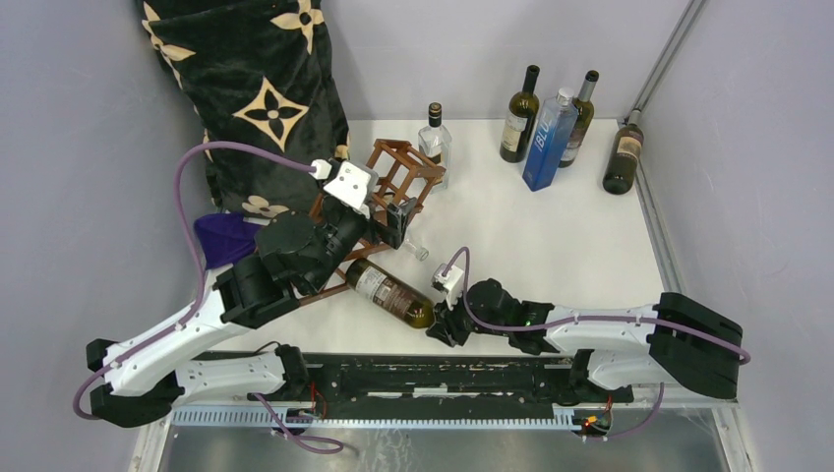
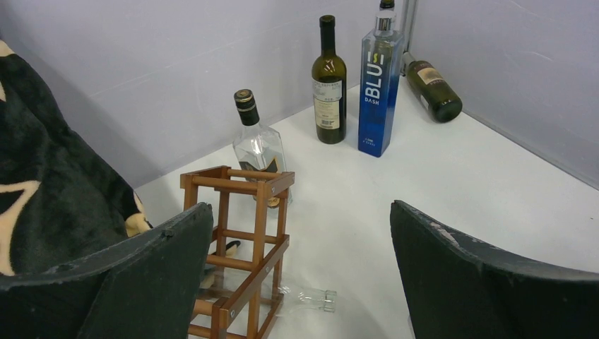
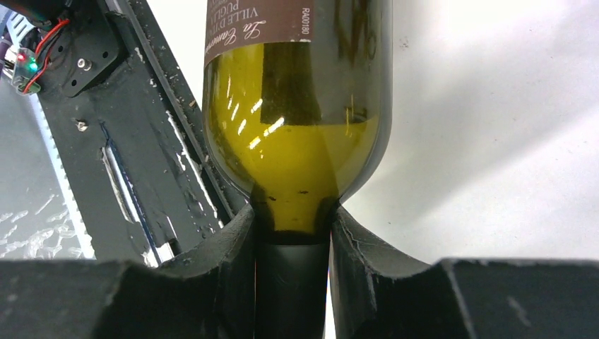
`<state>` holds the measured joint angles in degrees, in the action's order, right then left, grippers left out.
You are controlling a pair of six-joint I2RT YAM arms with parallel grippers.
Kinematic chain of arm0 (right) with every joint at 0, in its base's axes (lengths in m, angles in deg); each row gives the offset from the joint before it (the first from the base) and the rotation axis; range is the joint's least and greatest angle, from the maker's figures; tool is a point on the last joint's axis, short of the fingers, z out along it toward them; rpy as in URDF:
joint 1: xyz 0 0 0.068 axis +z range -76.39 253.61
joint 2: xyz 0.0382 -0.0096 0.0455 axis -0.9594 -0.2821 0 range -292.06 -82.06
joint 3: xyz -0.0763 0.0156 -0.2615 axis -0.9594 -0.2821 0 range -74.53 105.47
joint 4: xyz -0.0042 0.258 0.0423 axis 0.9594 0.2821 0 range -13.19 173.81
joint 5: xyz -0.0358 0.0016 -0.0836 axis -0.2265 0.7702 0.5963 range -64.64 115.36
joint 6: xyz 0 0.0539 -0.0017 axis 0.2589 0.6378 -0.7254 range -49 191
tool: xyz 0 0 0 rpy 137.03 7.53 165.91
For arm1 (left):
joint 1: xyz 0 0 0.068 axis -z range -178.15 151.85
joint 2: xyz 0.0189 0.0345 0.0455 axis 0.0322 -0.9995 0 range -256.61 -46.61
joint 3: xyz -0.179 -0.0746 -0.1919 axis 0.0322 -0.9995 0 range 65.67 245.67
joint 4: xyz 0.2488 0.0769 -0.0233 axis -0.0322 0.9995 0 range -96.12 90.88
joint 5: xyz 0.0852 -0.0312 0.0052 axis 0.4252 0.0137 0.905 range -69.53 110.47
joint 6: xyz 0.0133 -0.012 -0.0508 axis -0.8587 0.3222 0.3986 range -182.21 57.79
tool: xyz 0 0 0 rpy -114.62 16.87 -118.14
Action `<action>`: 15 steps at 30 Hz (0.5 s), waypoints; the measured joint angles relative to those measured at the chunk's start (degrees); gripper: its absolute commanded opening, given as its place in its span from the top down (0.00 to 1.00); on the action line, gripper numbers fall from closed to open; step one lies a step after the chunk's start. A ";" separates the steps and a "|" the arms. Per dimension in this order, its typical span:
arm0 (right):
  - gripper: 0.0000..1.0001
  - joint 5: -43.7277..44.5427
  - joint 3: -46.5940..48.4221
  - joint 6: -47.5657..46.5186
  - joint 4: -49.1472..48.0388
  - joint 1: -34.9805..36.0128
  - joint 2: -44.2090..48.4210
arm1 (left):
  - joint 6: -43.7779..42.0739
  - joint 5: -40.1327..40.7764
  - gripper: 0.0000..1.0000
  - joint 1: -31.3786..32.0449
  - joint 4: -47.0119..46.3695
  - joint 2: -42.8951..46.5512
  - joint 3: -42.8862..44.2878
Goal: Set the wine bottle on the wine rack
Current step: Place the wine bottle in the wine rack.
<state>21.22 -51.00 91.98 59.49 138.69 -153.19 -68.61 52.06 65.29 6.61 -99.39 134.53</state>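
Task incomplete: bottle (image 1: 388, 292) is held off the bench (image 1: 561, 236) at the rack's (image 1: 391, 177) 6 o'clock, neck pinched by right end effector (image 3: 292, 233); left end effector (image 2: 300, 212) spread wide, empty; racking outstanding.

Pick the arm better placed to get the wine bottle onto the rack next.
Right. The right pincer is shut on the wine bottle at its neck, base pointing toward the wine rack. The left pincer is open and empty by the rack.
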 measured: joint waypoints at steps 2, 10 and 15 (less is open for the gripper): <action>1.00 0.24 0.13 0.50 -0.59 0.48 -0.52 | -0.09 0.04 0.00 0.00 -0.02 0.44 -0.35; 1.00 1.27 1.14 3.13 -2.84 2.10 -3.06 | -0.07 0.04 0.00 0.00 -0.02 2.84 -2.51; 1.00 1.79 2.86 4.35 -3.72 3.39 -4.94 | -0.09 0.04 0.00 0.00 -0.02 3.17 -2.91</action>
<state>23.01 -48.14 96.33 55.77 142.08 -158.13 -68.70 52.11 65.29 6.59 -96.22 131.62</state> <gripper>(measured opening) 0.403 0.996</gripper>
